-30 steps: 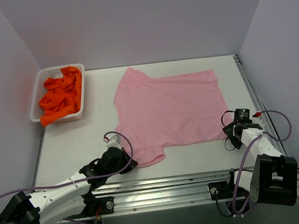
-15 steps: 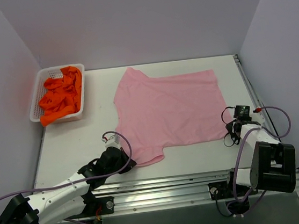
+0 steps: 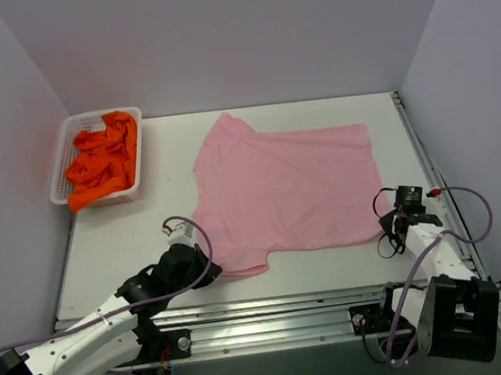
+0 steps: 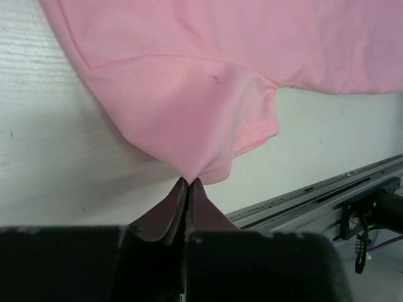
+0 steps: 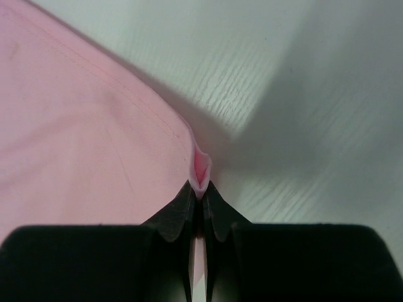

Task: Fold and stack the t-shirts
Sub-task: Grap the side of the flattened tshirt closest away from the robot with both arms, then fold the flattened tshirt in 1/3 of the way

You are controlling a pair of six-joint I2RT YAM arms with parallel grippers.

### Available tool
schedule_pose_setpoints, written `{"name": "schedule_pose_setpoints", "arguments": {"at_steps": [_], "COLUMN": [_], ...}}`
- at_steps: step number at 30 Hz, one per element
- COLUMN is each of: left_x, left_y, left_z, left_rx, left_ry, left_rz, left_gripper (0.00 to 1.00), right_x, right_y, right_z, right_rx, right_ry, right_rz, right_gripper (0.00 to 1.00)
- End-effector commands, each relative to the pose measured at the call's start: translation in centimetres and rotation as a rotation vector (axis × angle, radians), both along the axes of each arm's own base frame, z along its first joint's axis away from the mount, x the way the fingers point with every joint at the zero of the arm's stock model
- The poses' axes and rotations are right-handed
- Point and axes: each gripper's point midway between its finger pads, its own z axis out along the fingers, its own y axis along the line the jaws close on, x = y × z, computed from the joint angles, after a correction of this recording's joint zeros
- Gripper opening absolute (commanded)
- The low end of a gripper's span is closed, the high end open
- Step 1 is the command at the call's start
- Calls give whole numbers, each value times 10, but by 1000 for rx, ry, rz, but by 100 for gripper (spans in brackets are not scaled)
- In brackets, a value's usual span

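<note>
Holding orange t-shirts [image 3: 101, 164], a basket [image 3: 57, 180] sits left of the pink t-shirt [image 3: 291, 187].

We count one pink shirt [image 3: 287, 188], one surface [image 3: 138, 236], one basket [image 3: 70, 129] of orange shirts [image 3: 101, 164] too crumpled for us to number, and two arms, left arm [image 3: 77, 336] and right arm [image 3: 431, 246], each with one hand: left hand [image 4: 189, 183], right hand [image 5: 200, 190].

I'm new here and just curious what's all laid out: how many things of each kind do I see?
Pink t-shirt: 1
Orange t-shirts: 1 crumpled heap, single shirts cannot be counted
White basket: 1
Robot arms: 2
Total: 5
</note>
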Motion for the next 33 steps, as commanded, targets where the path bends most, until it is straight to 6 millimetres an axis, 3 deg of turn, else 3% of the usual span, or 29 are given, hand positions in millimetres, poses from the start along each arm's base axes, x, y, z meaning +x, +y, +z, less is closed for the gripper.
{"name": "schedule_pose_setpoints", "arguments": {"at_steps": [1, 6, 12, 21, 25, 27, 28, 30, 32, 33], "left_x": [8, 11, 31, 90, 116, 129, 138, 156, 174, 191], "left_y": [5, 6, -4, 0, -1, 0, -3, -3, -8, -2], "left_z": [34, 54, 86, 132, 141, 138, 148, 137, 141, 124], "left_rx": [-3, 12, 21, 64, 85, 113, 98, 115, 84, 97], "left_ry": [-63, -82, -125, -188, -195, -177, -196, -159, -156, -116], "left_rz": [19, 17, 17, 100, 106, 111, 111, 124, 108, 128], "left_gripper": [2, 2, 2, 2, 2, 2, 2, 2, 2, 2], "right_x": [-20, -13, 12, 57, 80, 87, 92, 102, 114, 122], "right_y": [7, 9, 11, 13, 12, 11, 10, 11, 11, 10], "right_z": [4, 17, 31, 54, 68, 64, 64, 59, 57, 50], "right_rx": [18, 20, 42, 89, 99, 113, 115, 139, 150, 162], "right_ry": [27, -18, -78, -152, -196, -183, -188, -183, -195, -178], "right_rz": [12, 30, 59, 94, 99, 96, 95, 92, 78, 72], "right_gripper": [0, 0, 0, 0, 0, 0, 0, 0, 0, 0]}}
